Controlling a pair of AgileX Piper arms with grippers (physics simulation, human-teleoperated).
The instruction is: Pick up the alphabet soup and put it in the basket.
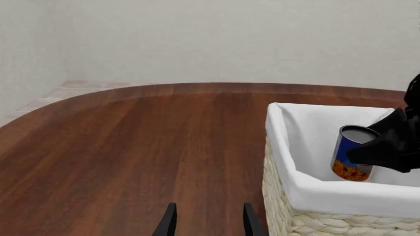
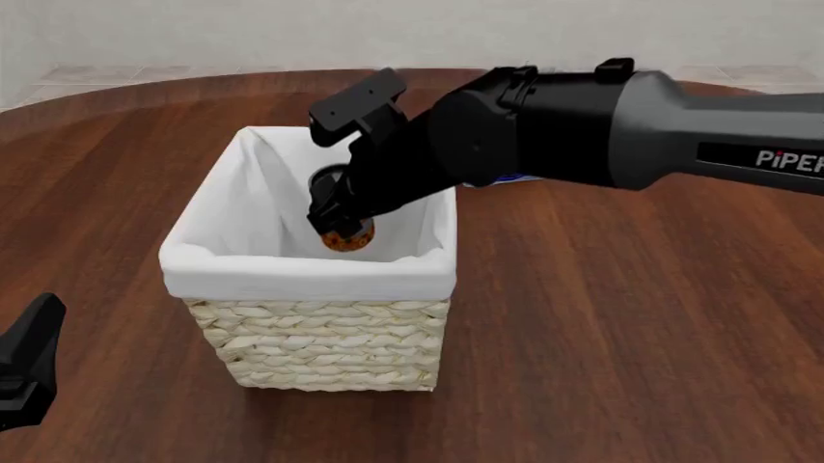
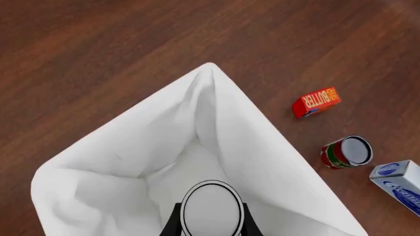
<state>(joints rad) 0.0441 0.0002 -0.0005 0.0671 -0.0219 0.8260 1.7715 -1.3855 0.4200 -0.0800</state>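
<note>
Right wrist view: right gripper [image 3: 211, 227] clamped on alphabet soup [image 3: 211, 211] above basket [image 3: 262, 147]; red box [image 3: 315, 102] reading "BUTTER".

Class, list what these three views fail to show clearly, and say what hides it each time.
- Alphabet soup, front view: mostly covered by the right gripper.
- Basket floor, right wrist view: partly hidden behind the can.
- Blue-and-white box, right wrist view: cut off by the edge.
- Left gripper, left wrist view: only finger tips show.
</note>
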